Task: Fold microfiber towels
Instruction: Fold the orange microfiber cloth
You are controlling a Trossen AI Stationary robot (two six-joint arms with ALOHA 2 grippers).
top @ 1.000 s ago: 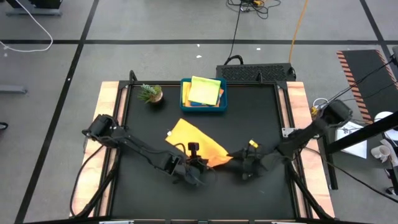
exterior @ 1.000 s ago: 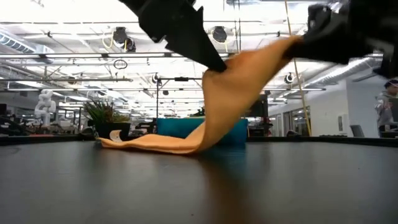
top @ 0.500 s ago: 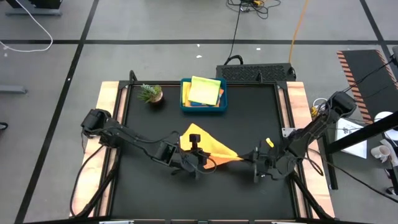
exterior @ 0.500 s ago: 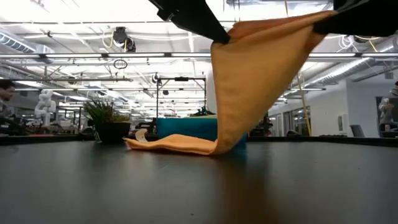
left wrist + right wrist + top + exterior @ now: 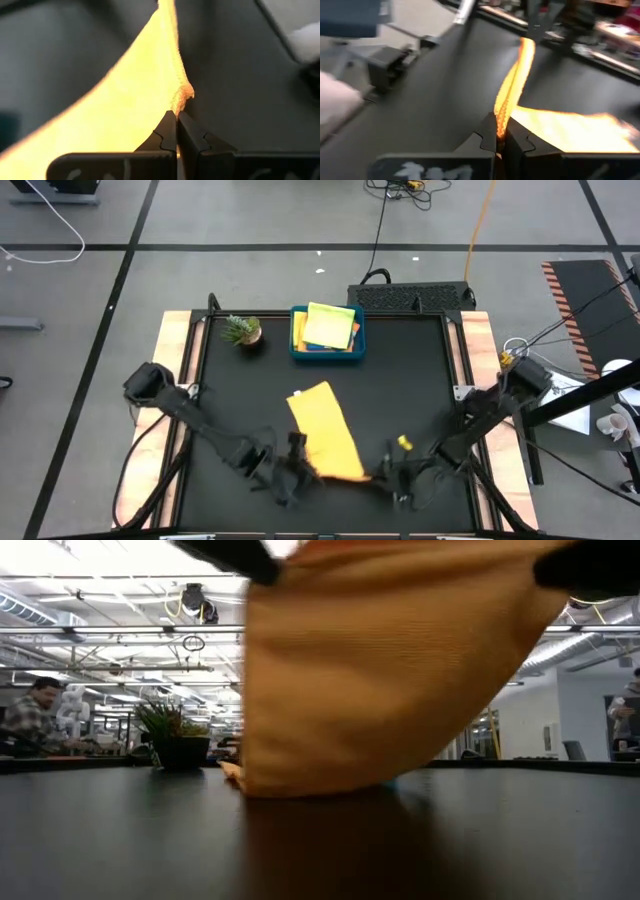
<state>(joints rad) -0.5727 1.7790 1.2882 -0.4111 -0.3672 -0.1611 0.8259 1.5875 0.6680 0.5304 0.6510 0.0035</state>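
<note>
Now both jaws pinch the orange towel's [image 5: 325,430] near corners.

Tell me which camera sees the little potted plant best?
The high view: the potted plant shows whole from above, beside the teal tray. The low view shows it side-on, far across the table. Neither wrist view shows it.

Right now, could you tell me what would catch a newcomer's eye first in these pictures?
The orange towel draws the eye first: it is held up off the black table near the front edge, one corner pinched in the left pincer and the other in the right pincer. Behind it, at the far edge, sits a teal tray of folded towels, with a small potted plant beside it.
</note>
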